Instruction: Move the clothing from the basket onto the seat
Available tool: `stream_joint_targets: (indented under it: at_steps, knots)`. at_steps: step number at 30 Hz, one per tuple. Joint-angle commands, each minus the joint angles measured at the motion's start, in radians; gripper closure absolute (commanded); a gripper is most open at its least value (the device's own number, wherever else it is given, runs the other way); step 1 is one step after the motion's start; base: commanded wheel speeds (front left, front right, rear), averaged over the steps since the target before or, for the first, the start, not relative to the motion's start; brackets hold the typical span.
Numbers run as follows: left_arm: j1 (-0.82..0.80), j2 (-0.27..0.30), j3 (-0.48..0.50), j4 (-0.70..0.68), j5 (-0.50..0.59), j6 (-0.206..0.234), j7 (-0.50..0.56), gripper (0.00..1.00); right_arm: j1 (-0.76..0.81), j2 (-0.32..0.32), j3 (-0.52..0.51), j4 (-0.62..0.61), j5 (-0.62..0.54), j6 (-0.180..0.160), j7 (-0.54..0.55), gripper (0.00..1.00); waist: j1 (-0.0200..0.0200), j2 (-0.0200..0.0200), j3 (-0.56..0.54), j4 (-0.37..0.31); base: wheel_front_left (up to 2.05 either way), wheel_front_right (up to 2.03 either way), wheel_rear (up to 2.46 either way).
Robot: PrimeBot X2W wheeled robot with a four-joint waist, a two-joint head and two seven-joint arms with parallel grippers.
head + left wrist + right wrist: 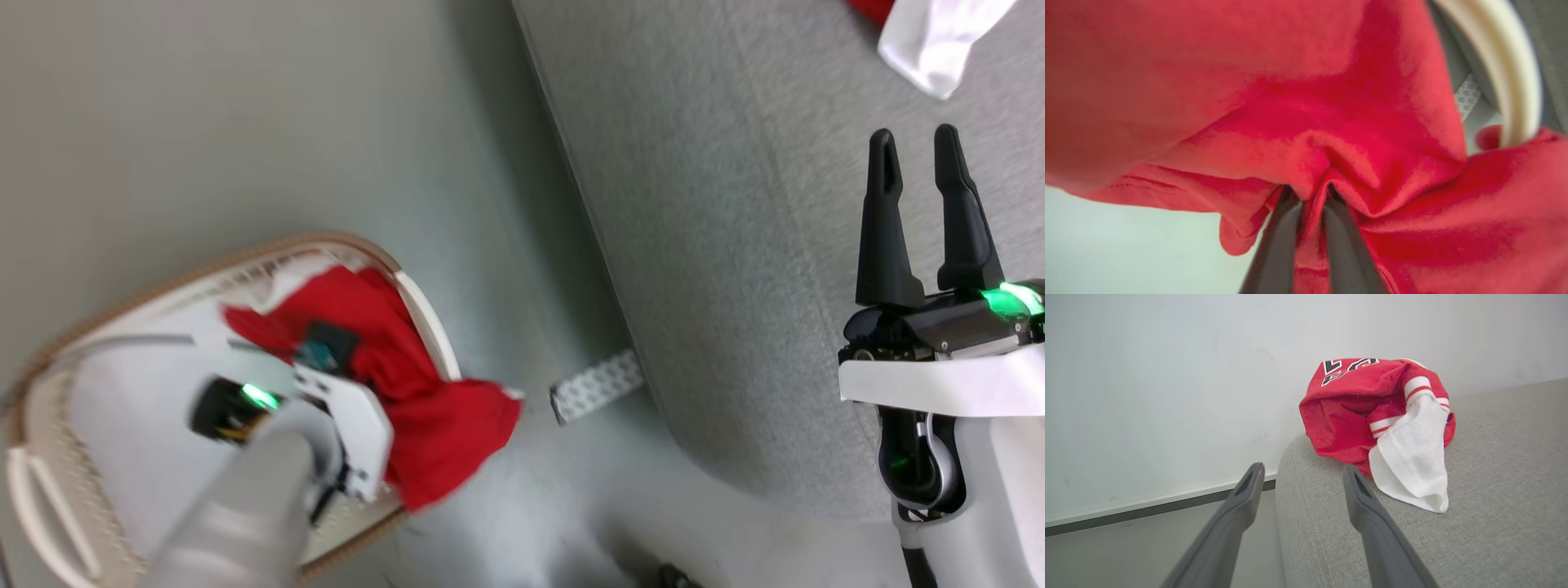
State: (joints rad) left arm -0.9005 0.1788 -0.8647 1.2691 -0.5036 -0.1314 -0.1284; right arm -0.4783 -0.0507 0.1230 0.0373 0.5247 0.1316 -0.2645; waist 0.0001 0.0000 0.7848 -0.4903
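Observation:
A red garment of the clothing (424, 392) hangs over the right-hand rim of the white basket (49, 408) at the lower left. My left gripper (1312, 196) is shut on a fold of this red clothing (1331, 122); its fingers (1278, 245) pinch the cloth between them. Over the light-grey seat (735, 204) on the right, my right gripper (918, 155) stands open with nothing in it. Another red garment with white trim and black-and-white numbers (1372, 404) lies on the seat (1494, 477), beyond my right gripper (1300, 473).
A small patterned grey strip (596, 385) lies on the grey floor (204, 122) between basket and seat. A white wall (1167, 375) with a dark skirting line stands behind the seat. The basket's pale rim (1506, 61) curves past the held cloth.

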Motion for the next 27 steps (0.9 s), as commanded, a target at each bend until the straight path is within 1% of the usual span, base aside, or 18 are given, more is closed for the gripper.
stream_joint_targets:
  at_steps: [1, 5, 6, 8, 9, 10, 11, 12, 15, 18, 19, 23, 27]
  knots:
    - [0.046, -0.025, -0.005, -0.009, -0.021, 0.002, -0.031, 1.0, 0.014, 0.0, -0.015, 0.013, -0.028, -0.002, 0.0, 0.0, -0.0001, 0.0, -0.121, 0.049, 0.0, 0.0, 0.0]
    - [0.108, -0.068, -0.021, -0.042, -0.062, 0.002, -0.083, 1.0, 0.046, 0.0, -0.035, 0.027, -0.076, -0.002, 0.0, 0.0, -0.0001, 0.0, -0.252, 0.101, 0.0, 0.0, 0.0]
    - [0.108, -0.068, -0.021, -0.042, -0.062, 0.002, -0.083, 1.0, 0.046, 0.0, -0.035, 0.027, -0.076, -0.002, 0.0, 0.0, -0.0001, 0.0, -0.252, 0.101, 0.0, 0.0, 0.0]
    - [0.135, -0.081, -0.031, -0.064, -0.079, 0.002, -0.106, 1.0, 0.061, -0.004, -0.041, 0.037, -0.091, -0.002, 0.0, 0.0, -0.0001, 0.0, -0.312, 0.13, 0.0, 0.0, 0.0]
    - [0.159, -0.092, -0.035, -0.092, -0.106, 0.002, -0.122, 1.0, 0.079, -0.016, -0.042, 0.047, -0.102, -0.002, 0.001, 0.0, -0.0001, 0.0, -0.371, 0.16, 0.0, 0.0, 0.0]
    - [0.159, -0.092, -0.035, -0.092, -0.106, 0.002, -0.122, 1.0, 0.079, -0.016, -0.042, 0.047, -0.102, -0.002, 0.001, 0.0, -0.0001, 0.0, -0.371, 0.16, 0.0, 0.0, 0.0]
    - [0.166, -0.093, -0.034, -0.106, -0.117, 0.002, -0.127, 1.0, 0.086, -0.021, -0.039, 0.051, -0.103, -0.002, 0.0, 0.0, -0.0001, 0.0, -0.396, 0.173, 0.0, 0.0, 0.0]
    - [0.176, -0.09, -0.026, -0.134, -0.129, 0.002, -0.135, 1.0, 0.099, -0.032, -0.034, 0.057, -0.106, -0.002, 0.0, 0.0, -0.0001, 0.0, -0.444, 0.198, 0.0, 0.0, 0.0]
    - [0.187, -0.075, 0.006, -0.214, -0.13, 0.002, -0.137, 1.0, 0.122, -0.046, -0.025, 0.068, -0.11, -0.002, 0.001, 0.0, -0.0001, 0.0, -0.506, 0.237, 0.0, 0.0, 0.0]
    - [0.214, -0.052, 0.051, -0.31, -0.1, 0.006, -0.136, 1.0, 0.137, -0.057, -0.016, 0.076, -0.106, -0.002, 0.0, 0.0, -0.0001, 0.0, -0.546, 0.266, 0.0, 0.0, 0.0]
    - [0.214, -0.052, 0.051, -0.31, -0.1, 0.006, -0.136, 1.0, 0.137, -0.057, -0.016, 0.076, -0.106, -0.002, 0.0, 0.0, -0.0001, 0.0, -0.546, 0.266, 0.0, 0.0, 0.0]
    - [0.25, -0.03, 0.125, -0.447, -0.055, 0.017, -0.136, 1.0, 0.173, -0.061, -0.035, 0.079, -0.099, -0.002, 0.0, 0.0, -0.0001, 0.0, -0.601, 0.304, 0.0, 0.0, 0.0]
    - [0.287, -0.015, 0.185, -0.561, -0.018, 0.026, -0.136, 1.0, 0.205, -0.064, -0.032, 0.09, -0.094, -0.002, 0.0, 0.0, -0.0001, 0.0, -0.649, 0.338, 0.0, 0.0, 0.0]
